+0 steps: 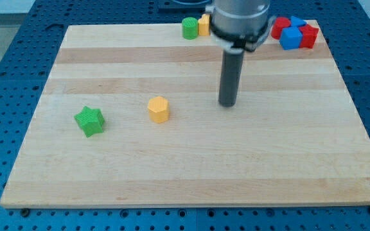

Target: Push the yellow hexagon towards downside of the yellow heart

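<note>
The yellow hexagon lies on the wooden board, left of centre. A yellow block, partly hidden by the arm, sits at the view's top edge; its shape cannot be made out, so it may be the heart. My tip rests on the board to the right of the hexagon, about a hundred pixels away and apart from it. The yellow block at the top is far above both.
A green star lies left of the hexagon. A green block touches the yellow block at the top. Red blocks and blue blocks cluster at the top right corner. The board's edge meets a blue perforated table.
</note>
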`<action>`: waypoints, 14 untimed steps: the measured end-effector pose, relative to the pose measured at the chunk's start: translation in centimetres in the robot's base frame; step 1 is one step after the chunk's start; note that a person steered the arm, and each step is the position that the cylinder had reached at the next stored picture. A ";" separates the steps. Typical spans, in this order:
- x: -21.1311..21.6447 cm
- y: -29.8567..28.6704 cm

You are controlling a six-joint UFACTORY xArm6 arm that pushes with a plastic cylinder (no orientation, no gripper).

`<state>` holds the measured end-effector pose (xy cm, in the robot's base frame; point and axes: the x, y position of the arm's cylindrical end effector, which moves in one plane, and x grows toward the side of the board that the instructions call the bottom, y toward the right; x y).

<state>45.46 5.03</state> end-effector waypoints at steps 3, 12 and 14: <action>-3.6 -18.3; 0.5 -8.4; -8.2 -4.2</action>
<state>37.29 0.83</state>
